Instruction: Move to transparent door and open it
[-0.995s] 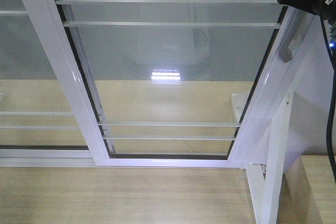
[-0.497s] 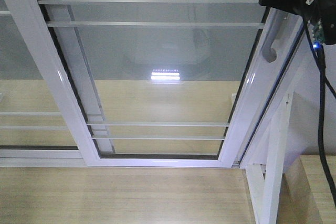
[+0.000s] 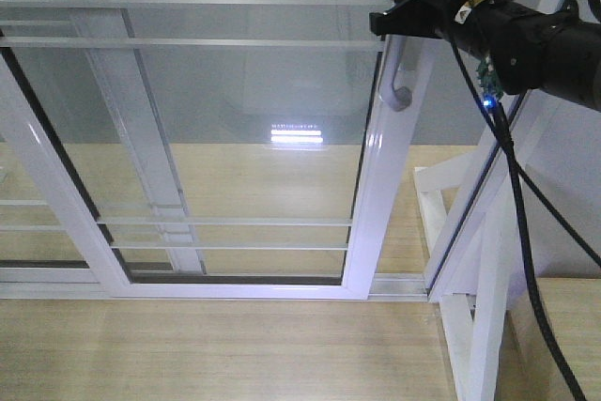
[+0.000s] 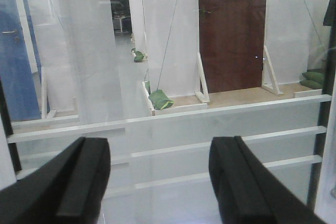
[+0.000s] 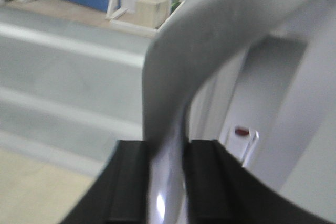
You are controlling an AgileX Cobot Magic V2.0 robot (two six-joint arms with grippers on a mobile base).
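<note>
The transparent door [image 3: 235, 129] is a glass panel in a white frame with thin white bars, filling the front view. Its curved grey handle [image 3: 398, 80] sits on the right stile. My right gripper [image 3: 402, 18] is shut on that handle near the top of the view. In the right wrist view the handle [image 5: 178, 61] runs down between the black fingers [image 5: 131, 182] of my right gripper [image 5: 167, 182], which press on both its sides. My left gripper [image 4: 157, 171] is open with nothing between its fingers, facing the door's bars [image 4: 220, 111] through the glass.
A fixed glass panel [image 3: 47, 166] overlaps the door at left. The white door post and its braces [image 3: 484, 316] stand at right, with a gap between post and door stile. A black cable [image 3: 521, 232] hangs from the right arm. Pale wood floor [image 3: 216, 345] lies below.
The door has slid to the left with my right gripper on its handle. A gap has opened between the door's stile and the post at right.
</note>
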